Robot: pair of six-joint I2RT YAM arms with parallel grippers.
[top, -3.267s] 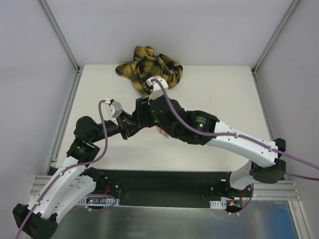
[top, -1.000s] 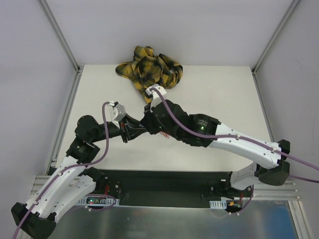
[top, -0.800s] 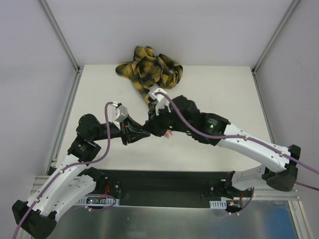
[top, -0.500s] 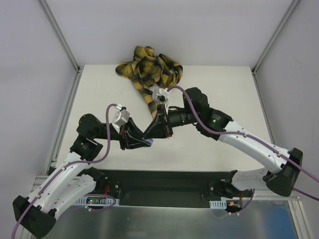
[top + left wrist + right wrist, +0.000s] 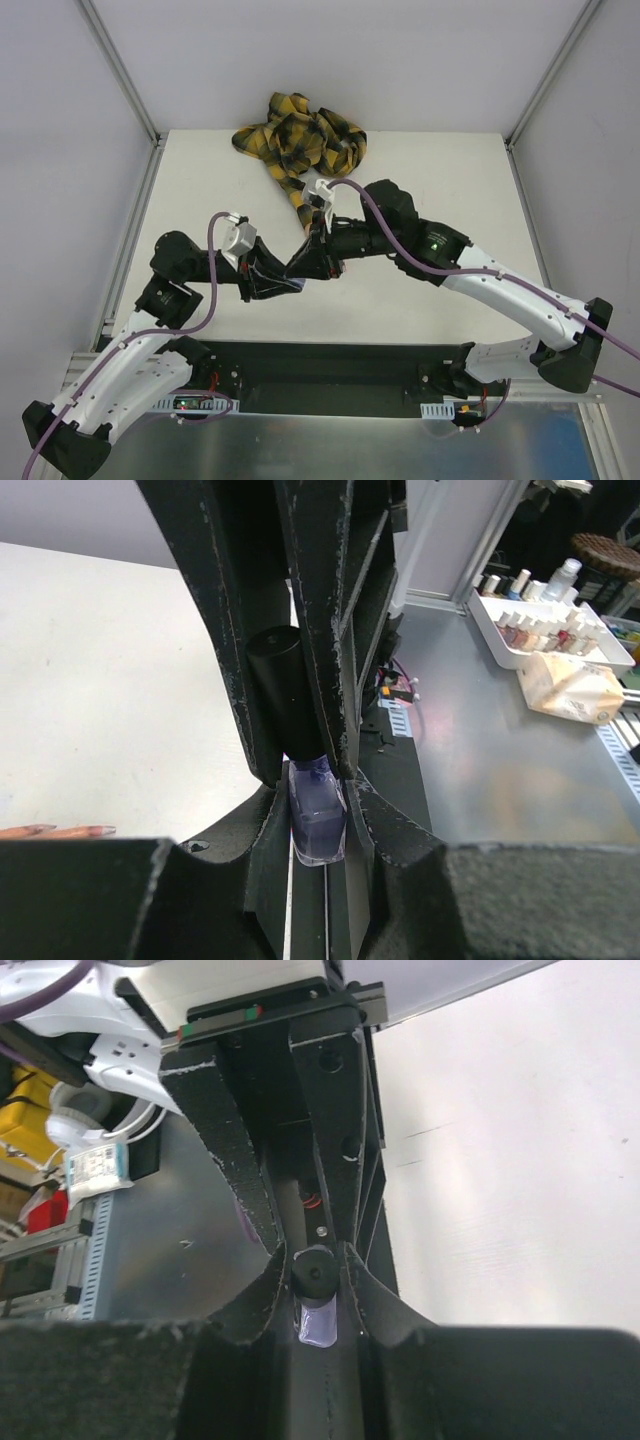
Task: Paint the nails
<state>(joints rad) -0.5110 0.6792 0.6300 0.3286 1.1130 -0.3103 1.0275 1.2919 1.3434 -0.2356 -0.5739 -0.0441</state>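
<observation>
Firmly, the left end effector point(image 5: 318, 815) clamps the purple bottle point(image 5: 318, 832). The right end effector point(image 5: 316, 1282) closely flanks its black cap point(image 5: 283, 695); whether it grips, I cannot tell. The nails point(image 5: 60, 831) lie nearby on the desk point(image 5: 430, 170), the plaid sleeve point(image 5: 300, 135) at its far edge.

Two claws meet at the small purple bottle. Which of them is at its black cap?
The right claw: it sits around the black cap. The left claw instead grips the purple glass of the bottle below the cap.
</observation>
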